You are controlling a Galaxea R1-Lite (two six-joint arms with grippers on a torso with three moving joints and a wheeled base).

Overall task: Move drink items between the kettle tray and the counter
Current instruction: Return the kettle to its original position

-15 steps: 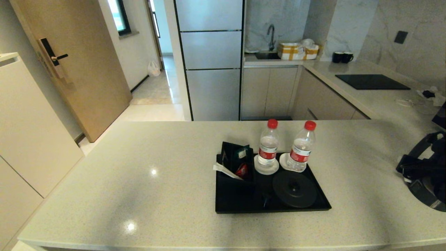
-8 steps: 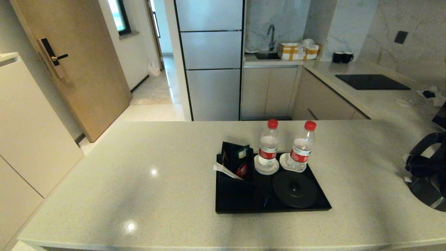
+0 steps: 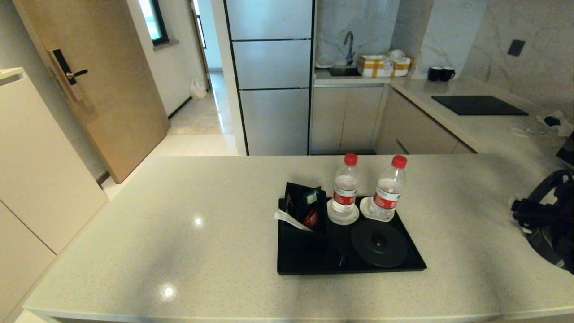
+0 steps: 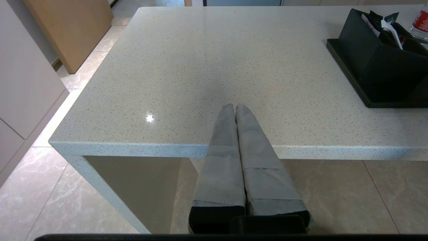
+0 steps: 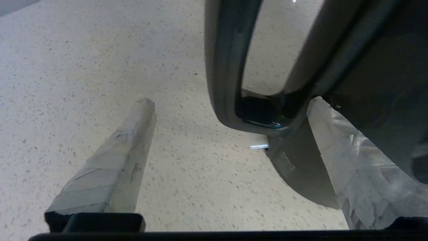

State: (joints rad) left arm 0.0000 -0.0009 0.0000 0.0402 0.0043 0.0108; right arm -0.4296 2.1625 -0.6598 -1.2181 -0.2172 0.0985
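Fingers (image 5: 133, 140) of the right gripper (image 5: 230, 103) were spread wide around the kettle (image 5: 351, 67) handle on the counter (image 3: 179, 224).
Two bottles (image 3: 344, 193) (image 3: 388, 193) and one base disc (image 3: 379, 242) were counted on the tray (image 3: 305, 260); the left gripper (image 4: 234, 108) was pressed closed, empty.

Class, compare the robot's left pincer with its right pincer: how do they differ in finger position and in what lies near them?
1. The left pincer has its fingers pressed together; the right pincer has its fingers spread wide.
2. The left pincer hangs at the counter edge with nothing between its fingers; the right pincer has the kettle handle's loop between its fingers, not yet gripped.
Both have grey taped fingers.
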